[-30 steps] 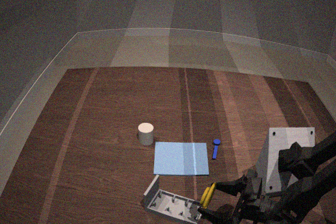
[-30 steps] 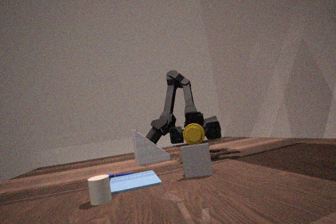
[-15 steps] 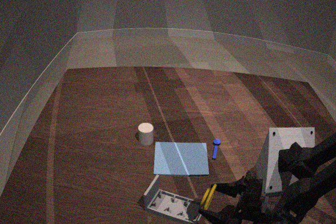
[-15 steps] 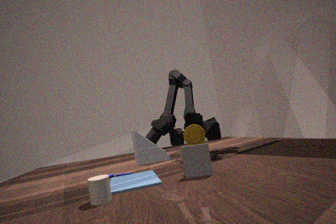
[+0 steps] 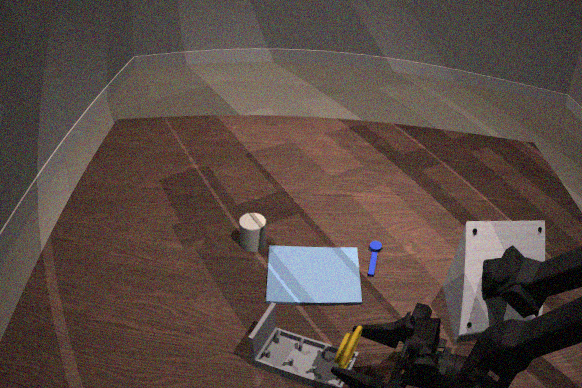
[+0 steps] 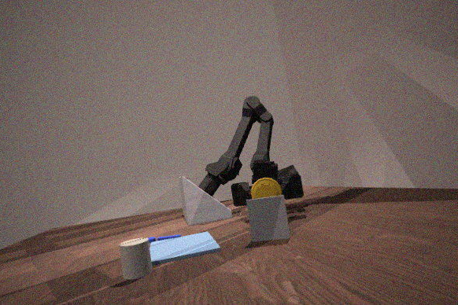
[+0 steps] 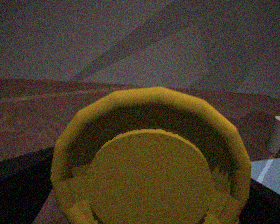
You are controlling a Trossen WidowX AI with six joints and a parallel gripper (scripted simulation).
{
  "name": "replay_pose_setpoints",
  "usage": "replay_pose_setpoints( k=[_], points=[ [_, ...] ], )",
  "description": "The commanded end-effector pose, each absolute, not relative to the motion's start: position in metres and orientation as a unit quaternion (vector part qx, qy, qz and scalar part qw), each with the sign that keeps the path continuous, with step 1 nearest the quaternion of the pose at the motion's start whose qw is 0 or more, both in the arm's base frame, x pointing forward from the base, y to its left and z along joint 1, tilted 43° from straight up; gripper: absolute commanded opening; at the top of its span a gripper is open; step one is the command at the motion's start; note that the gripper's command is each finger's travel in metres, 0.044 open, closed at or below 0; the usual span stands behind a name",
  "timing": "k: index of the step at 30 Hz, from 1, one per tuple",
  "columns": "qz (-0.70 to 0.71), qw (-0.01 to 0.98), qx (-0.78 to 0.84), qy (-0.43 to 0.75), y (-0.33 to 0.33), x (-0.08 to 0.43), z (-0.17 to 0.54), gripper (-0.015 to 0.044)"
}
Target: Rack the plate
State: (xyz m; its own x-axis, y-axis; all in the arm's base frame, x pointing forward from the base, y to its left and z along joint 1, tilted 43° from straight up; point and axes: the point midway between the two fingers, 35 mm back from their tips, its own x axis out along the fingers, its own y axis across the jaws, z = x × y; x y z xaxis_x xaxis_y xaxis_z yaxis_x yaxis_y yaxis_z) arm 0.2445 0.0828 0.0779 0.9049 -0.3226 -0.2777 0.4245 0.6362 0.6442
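The claw [image 5: 345, 351] [image 6: 266, 188] is wide apart yet clamped on the yellow plate [image 5: 348, 347] [image 6: 266, 188] [image 7: 151, 175], fingers at opposite edges. The plate is upright at the near end of the grey dish rack [image 5: 264, 356] [image 6: 268, 220], probably turned so its rim can enter between rails. From above, the rack's tall end panel stands at ten o'clock; the pale blue slab [image 5: 313, 275] [image 6: 186, 247] [image 7: 276, 175] lies at twelve, so backing off toward three seems roomier, once released.

Cylinder [image 5: 251, 232] [image 6: 136, 259] [image 7: 278, 135] beside flat slab [image 5: 314, 274] [image 6: 185, 248] [image 7: 274, 175].
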Motion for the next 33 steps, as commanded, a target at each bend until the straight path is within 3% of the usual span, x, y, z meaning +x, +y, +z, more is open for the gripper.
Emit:
replay_pose_setpoints(
  k=[1, 32, 33],
  points=[
    [-0.208, 0.902, 0.371, 0.068, 0.082, 0.25, 0.073, 0.0],
    [-0.206, 0.903, 0.37, 0.074, 0.088, 0.262, 0.056, 0.0],
    [-0.206, 0.903, 0.371, 0.073, 0.088, 0.262, 0.056, 0.0026]
  ],
)
